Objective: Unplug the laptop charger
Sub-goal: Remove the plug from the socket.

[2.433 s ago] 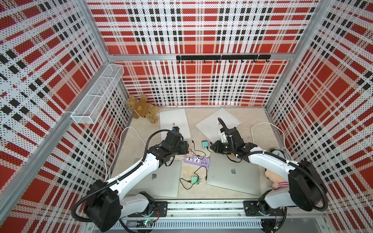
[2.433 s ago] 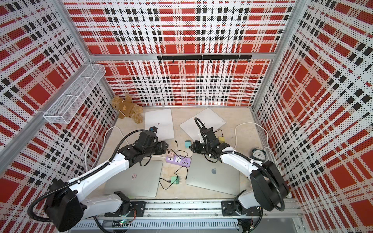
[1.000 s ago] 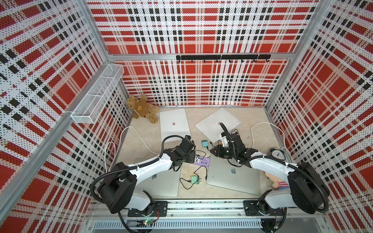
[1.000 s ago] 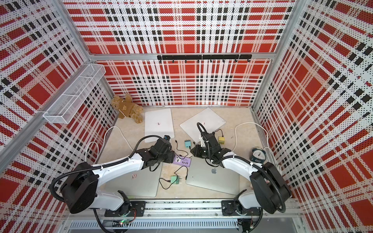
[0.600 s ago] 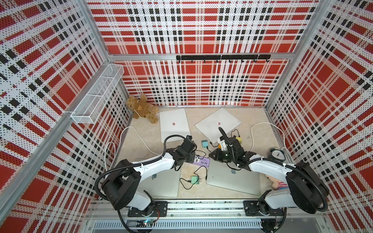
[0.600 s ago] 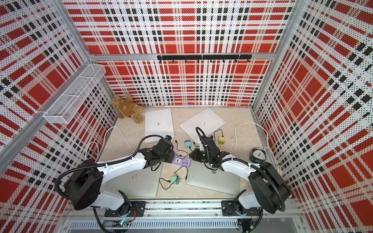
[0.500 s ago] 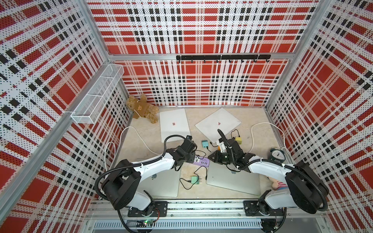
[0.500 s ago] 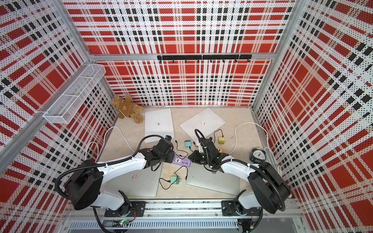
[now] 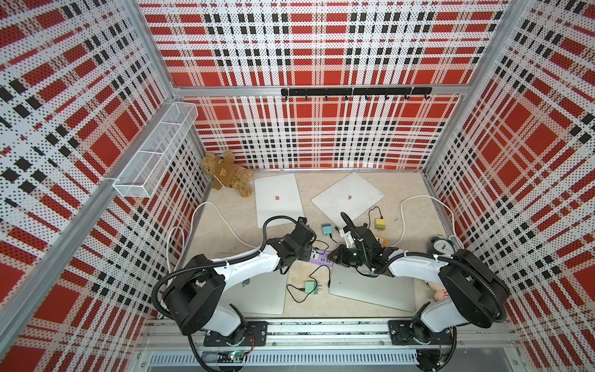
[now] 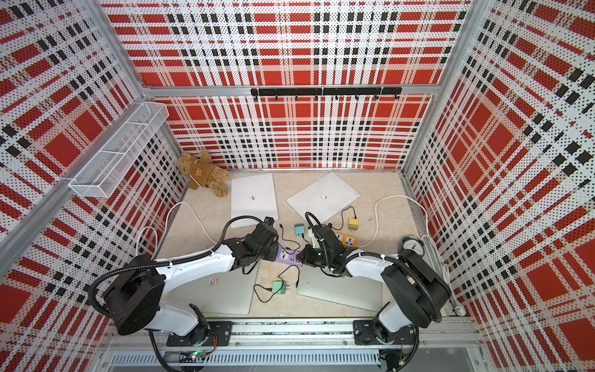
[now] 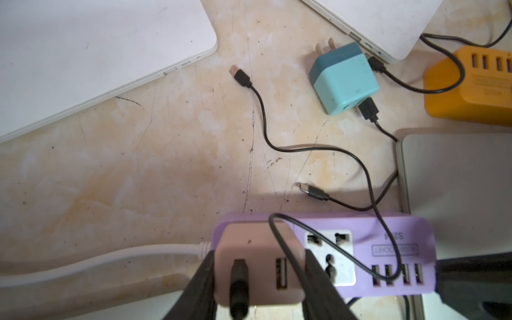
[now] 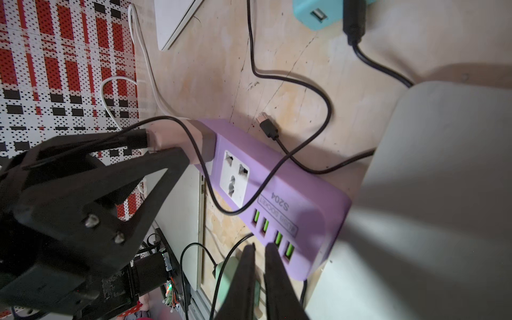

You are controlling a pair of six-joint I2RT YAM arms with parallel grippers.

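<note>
Charger (image 11: 249, 243) is pinched in my left end effector (image 11: 259, 257). I should pull it straight out while my closed right end effector (image 12: 260, 248) presses the purple strip (image 12: 299, 199) down.

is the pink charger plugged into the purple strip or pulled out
Plugged in: the pink charger sits flush on the purple power strip, no prongs showing, left gripper closed on its sides.
</note>
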